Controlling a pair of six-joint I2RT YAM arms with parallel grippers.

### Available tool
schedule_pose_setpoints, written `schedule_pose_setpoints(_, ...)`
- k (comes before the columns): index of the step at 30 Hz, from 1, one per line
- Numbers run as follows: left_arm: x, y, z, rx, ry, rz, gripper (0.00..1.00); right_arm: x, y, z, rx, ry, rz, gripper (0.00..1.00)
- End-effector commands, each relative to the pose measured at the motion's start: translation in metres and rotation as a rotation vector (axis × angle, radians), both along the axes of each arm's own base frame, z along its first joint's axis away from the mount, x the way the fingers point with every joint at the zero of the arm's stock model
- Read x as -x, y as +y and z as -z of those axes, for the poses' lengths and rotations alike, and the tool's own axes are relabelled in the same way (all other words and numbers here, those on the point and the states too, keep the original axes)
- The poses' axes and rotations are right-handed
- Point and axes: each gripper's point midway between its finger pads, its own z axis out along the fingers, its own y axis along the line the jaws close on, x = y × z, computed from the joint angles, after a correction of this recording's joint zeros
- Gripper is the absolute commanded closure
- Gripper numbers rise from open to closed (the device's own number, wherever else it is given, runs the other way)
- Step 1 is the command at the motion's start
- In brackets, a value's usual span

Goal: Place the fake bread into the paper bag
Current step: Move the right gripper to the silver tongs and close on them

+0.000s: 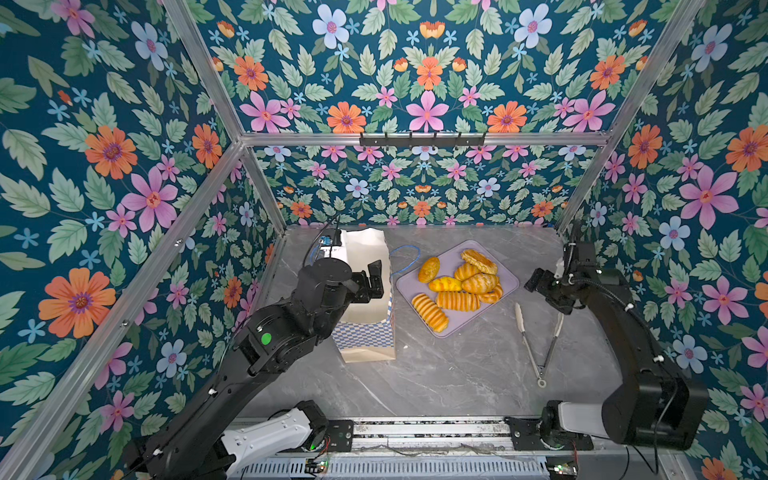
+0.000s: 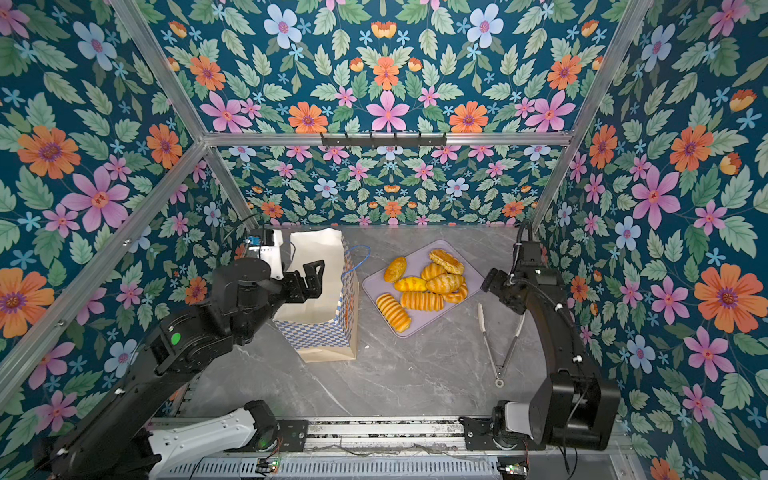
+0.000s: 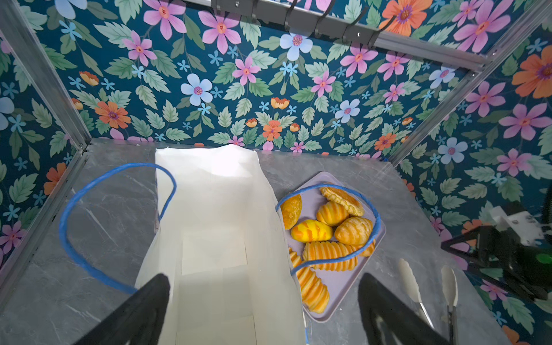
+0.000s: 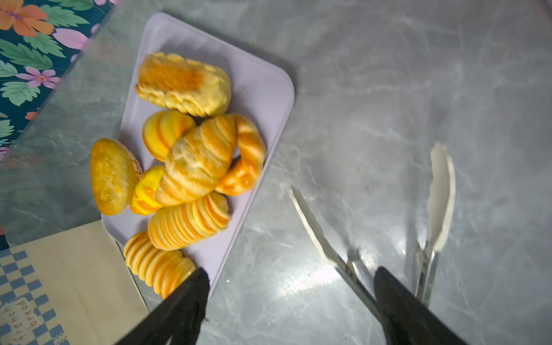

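Both hands gape empty: right hand (image 4: pixel 290 271) should grasp the tongs (image 4: pixel 442 194) mid-arm, while left hand (image 1: pixel 375 279) holds the bag (image 1: pixel 365 336) mouth wide.

Glossy, smooth golden-yellow fake bread loaves (image 1: pixel 457 300) sit on a matt lavender plastic tray (image 4: pixel 263 89). The cream paper bag (image 1: pixel 361 257) looks matt and creased, with twisted blue cord handles (image 3: pixel 62 224). The grey marbled tabletop (image 1: pixel 436 382) has a soft sheen. The tongs (image 1: pixel 527 345) have shiny metal arms.
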Motion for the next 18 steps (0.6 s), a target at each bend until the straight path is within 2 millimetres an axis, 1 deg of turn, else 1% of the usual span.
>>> schedule_pose_setpoints(1, -0.003, -0.027, 0.001, 0.033, -0.003, 0.099, 0.01, 0.036, 0.009, 0.016, -0.066, 0.056, 0.056, 0.23)
schedule_pose_setpoints(2, -0.004, -0.033, 0.002, 0.043, -0.003, 0.118, 0.00, 0.044, 0.011, 0.023, -0.081, 0.069, 0.060, 0.33)
schedule_pose_setpoints(4, -0.004, -0.042, 0.004, 0.063, -0.001, 0.149, 0.00, 0.060, 0.017, 0.038, -0.097, 0.110, 0.060, 0.48)
schedule_pose_setpoints(6, -0.005, -0.047, 0.004, 0.070, 0.001, 0.166, 0.00, 0.071, 0.021, 0.049, -0.080, 0.143, 0.050, 0.54)
schedule_pose_setpoints(8, -0.004, -0.048, 0.003, 0.075, -0.001, 0.174, 0.00, 0.080, 0.027, 0.057, -0.040, 0.179, 0.025, 0.52)
schedule_pose_setpoints(10, -0.003, -0.047, 0.001, 0.079, -0.009, 0.176, 0.00, 0.087, 0.029, 0.066, 0.027, 0.230, 0.009, 0.43)
schedule_pose_setpoints(12, -0.002, -0.044, -0.001, 0.084, -0.017, 0.172, 0.00, 0.091, 0.029, 0.074, 0.067, 0.268, 0.010, 0.39)
schedule_pose_setpoints(14, -0.001, -0.041, -0.002, 0.090, -0.025, 0.165, 0.00, 0.093, 0.027, 0.082, 0.082, 0.296, 0.024, 0.39)
schedule_pose_setpoints(18, 0.001, -0.039, 0.002, 0.093, -0.026, 0.161, 0.00, 0.095, 0.021, 0.098, 0.118, 0.327, 0.039, 0.42)
